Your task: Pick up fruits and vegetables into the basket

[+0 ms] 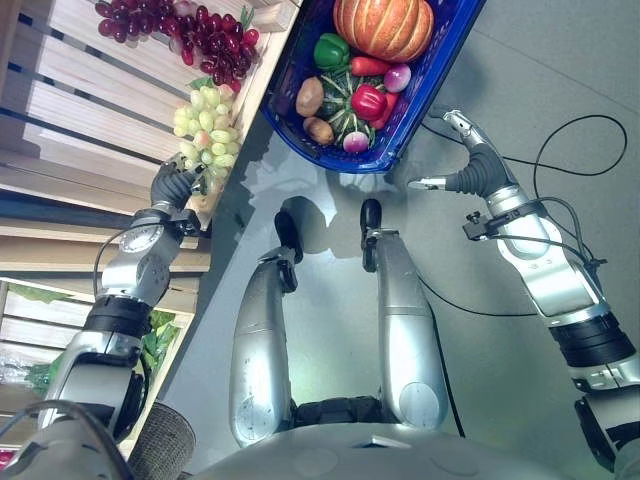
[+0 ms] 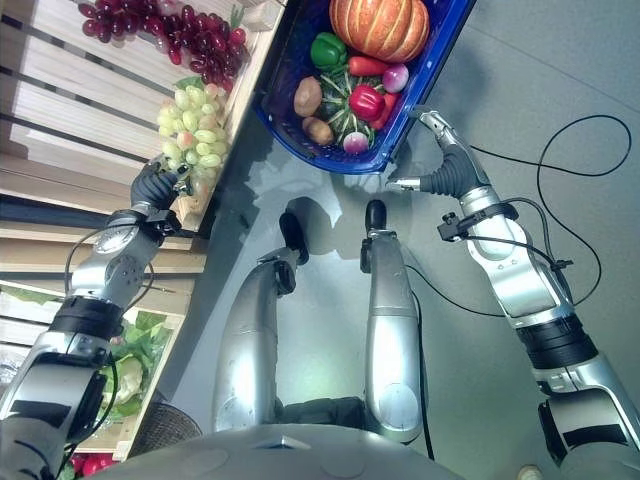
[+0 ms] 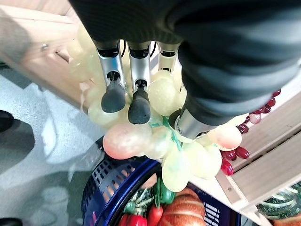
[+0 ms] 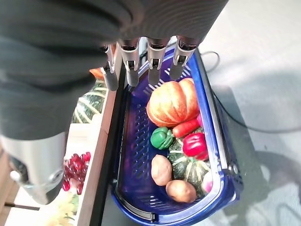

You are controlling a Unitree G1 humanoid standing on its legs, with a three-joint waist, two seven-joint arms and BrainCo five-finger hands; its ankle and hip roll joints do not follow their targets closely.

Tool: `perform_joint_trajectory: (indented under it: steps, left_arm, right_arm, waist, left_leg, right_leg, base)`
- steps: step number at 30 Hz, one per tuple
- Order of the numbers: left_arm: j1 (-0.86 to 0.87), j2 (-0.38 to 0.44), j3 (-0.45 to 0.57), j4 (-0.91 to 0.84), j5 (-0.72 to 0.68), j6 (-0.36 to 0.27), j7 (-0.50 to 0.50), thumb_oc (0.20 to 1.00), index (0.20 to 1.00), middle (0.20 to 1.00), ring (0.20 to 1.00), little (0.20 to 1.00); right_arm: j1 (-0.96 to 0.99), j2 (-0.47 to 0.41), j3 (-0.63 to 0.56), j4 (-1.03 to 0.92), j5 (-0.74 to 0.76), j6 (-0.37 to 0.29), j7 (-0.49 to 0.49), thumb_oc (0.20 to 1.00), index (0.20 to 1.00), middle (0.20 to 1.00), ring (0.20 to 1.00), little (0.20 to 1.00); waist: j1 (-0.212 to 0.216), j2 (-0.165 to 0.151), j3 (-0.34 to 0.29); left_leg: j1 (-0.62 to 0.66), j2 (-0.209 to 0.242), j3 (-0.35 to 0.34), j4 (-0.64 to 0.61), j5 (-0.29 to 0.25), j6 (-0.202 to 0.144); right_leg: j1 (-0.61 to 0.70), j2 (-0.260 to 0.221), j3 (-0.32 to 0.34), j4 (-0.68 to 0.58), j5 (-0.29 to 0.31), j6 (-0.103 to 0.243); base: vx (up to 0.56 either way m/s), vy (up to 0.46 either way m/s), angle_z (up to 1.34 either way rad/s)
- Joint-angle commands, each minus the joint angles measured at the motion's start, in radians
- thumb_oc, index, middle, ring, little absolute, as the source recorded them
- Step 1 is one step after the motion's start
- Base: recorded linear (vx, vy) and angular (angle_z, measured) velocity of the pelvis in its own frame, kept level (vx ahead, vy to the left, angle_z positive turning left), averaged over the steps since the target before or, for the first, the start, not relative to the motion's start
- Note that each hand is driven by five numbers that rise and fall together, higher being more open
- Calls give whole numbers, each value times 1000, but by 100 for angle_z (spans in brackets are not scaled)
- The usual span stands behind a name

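Green grapes (image 3: 162, 141) sit clamped in the left hand (image 3: 136, 70), fingers and thumb curled round the top of the bunch, long axis lying along the shelf edge toward the red grapes. Bunch at the shelf (image 1: 90, 90) edge, just beside the basket. Right hand (image 4: 141, 61) fingers straight, apart, empty, beside the basket.

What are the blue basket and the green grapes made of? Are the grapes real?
The blue basket looks like hard, shiny plastic: its walls carry neat rows of moulded slots. The green grapes, pinched in the left hand, look like soft, cloudy plastic or rubber, waxy and very even, so probably not real.
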Motion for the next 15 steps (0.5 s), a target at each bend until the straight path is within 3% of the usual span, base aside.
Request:
perform_joint_trajectory:
  steps: [1,10,15]
  left_arm:
    - [49,-17,45,-92,-52,-15,-42,200,200,200,200,200]
    - [126,-19,66,-294,-122,7,-88,200,200,200,200,200]
    - [155,-14,72,-384,-131,26,-120,200,200,200,200,200]
  right_arm:
    - [-16,-57,3,-81,-104,7,-47,1000,1000,1000,1000,1000]
    - [-63,-78,41,-72,-363,87,-88,1000,1000,1000,1000,1000]
    - [-107,-93,73,-58,-495,92,-95,1000,1000,1000,1000,1000]
  waist:
    - [-17,52,-24]
    - [16,74,-24]
    - [41,79,-24]
  left_leg:
    - [63,-18,82,23,-101,51]
    - [102,-36,75,12,-109,59]
    - [121,-49,65,4,-113,66]
  right_leg:
    - [80,78,-10,-80,-7,32]
    - [119,65,-24,-91,-12,34]
    - [145,59,-38,-102,-11,37]
  base:
    - [3,22,6]
    - [-1,5,5]
    - [-6,-32,6]
